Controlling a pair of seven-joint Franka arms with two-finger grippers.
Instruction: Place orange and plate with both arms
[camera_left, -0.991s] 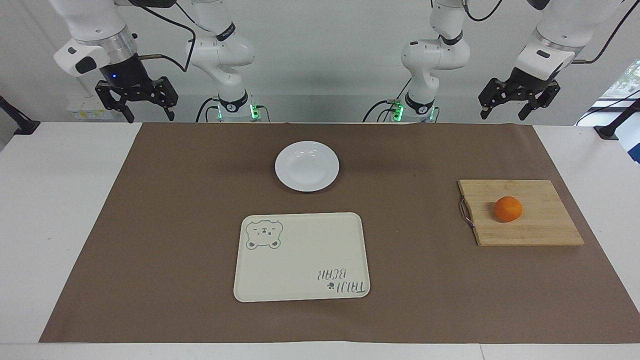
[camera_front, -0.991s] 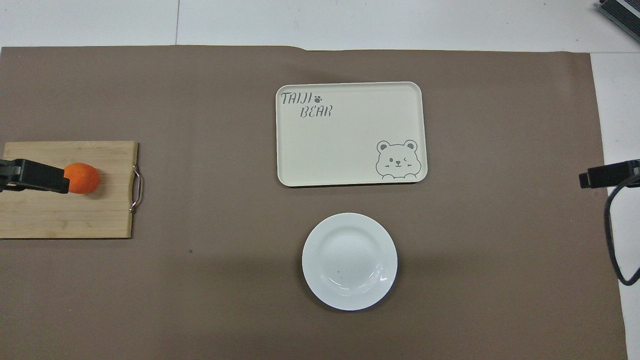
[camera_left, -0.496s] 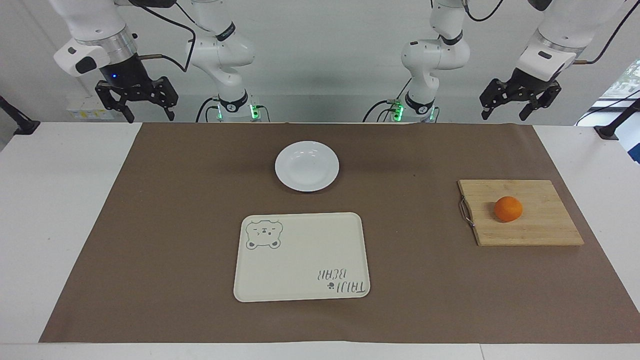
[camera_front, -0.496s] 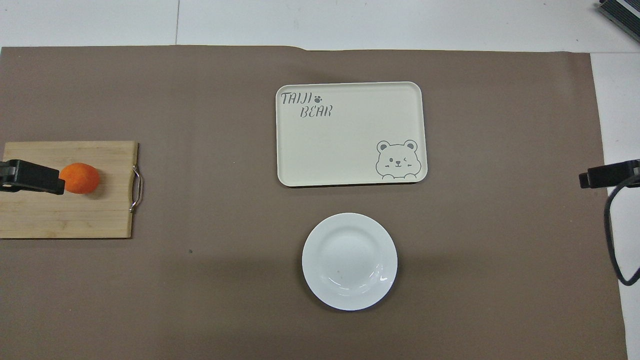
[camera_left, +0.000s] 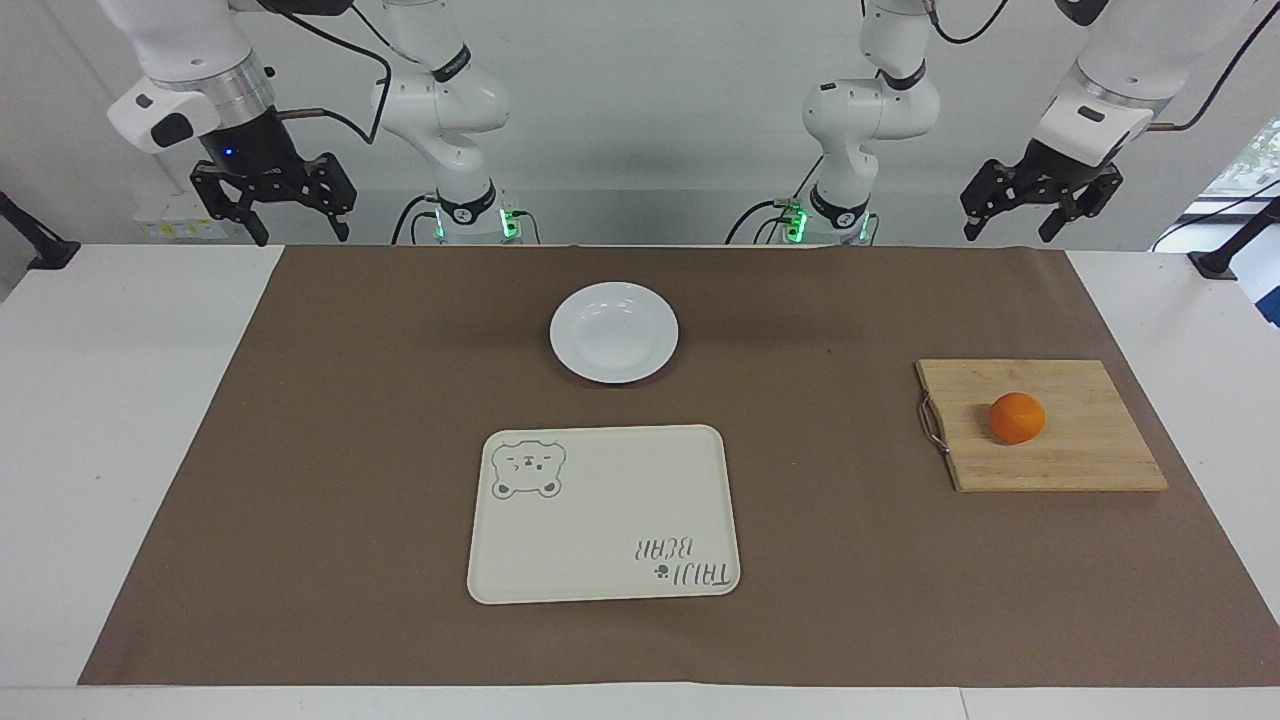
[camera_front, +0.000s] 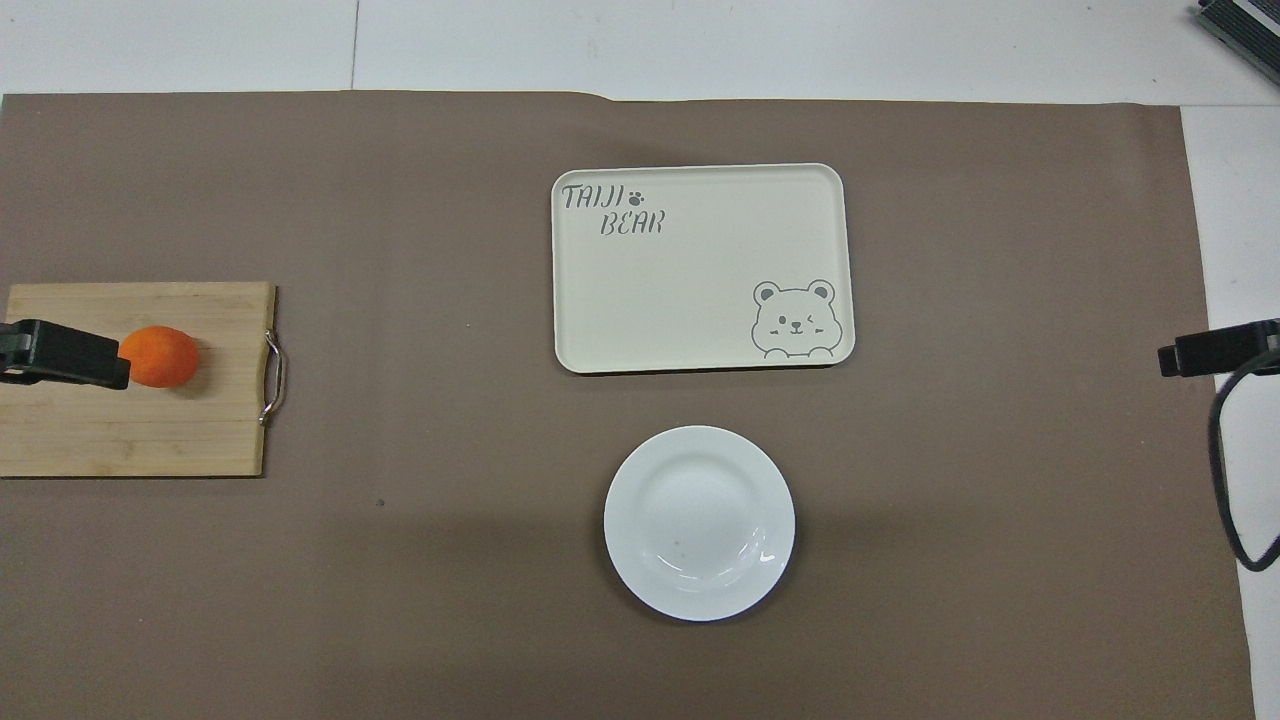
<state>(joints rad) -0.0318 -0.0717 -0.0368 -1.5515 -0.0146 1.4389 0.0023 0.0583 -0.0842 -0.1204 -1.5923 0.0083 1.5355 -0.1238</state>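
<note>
In the facing view, one orange (camera_left: 1017, 417) lay on a wooden cutting board (camera_left: 1090, 460) toward the left arm's end of the table. It was small, round and bright orange. One plate (camera_left: 614, 332), white, glossy and round with a raised rim, sat on the brown mat (camera_left: 300, 450), nearer to the robots than the one cream tray (camera_left: 600, 520) with a bear print. The plate and the tray were apart. The board had a metal handle (camera_left: 930, 424) on its side toward the tray. Two arms were there. The left gripper (camera_left: 1040, 215) hung in the air over the table edge at its own end, with its fingers spread and holding nothing. The right gripper (camera_left: 272, 215) hung over the table edge at the right arm's end, also spread and holding nothing. Nothing lay between either gripper and the plate or orange.

In the overhead view, the orange (camera_front: 165, 357) was partly covered by the tip of the left gripper (camera_front: 65, 352), which was raised above the board (camera_front: 130, 430). The plate (camera_front: 699, 522) was bare, and so was the tray (camera_front: 700, 270). Only a dark tip of the right gripper (camera_front: 1215, 348) showed at the edge, beside the mat (camera_front: 400, 560).
</note>
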